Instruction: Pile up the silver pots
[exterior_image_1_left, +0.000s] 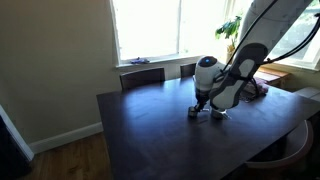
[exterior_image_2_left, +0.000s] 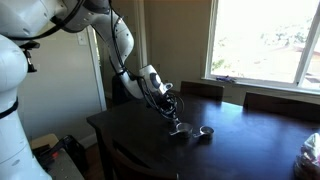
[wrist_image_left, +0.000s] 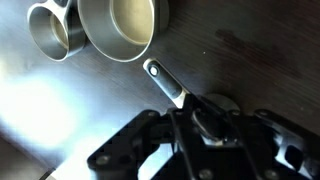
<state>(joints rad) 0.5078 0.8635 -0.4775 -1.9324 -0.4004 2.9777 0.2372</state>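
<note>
The dark bench fills about a third of both exterior views, with windows behind it. The white arm reaches down over the bench, and its claw hangs low, close to the surface.

In the wrist view the claw is drawn narrow. The end of a pot handle runs in between its fingers. The fingers are dark and blurred, so I cannot tell whether they actually pinch the handle or only flank it.

The handle belongs to a pot under the claw, not to the larger silver pot, round, shiny and upright, its pale inside showing. A smaller silver pot stands upright against its side, rims touching or nearly so.

In both exterior views the silver pots are tiny bright glints on the bench. One glint lies right under the claw, and another just beside it. None is stacked on another.
</note>
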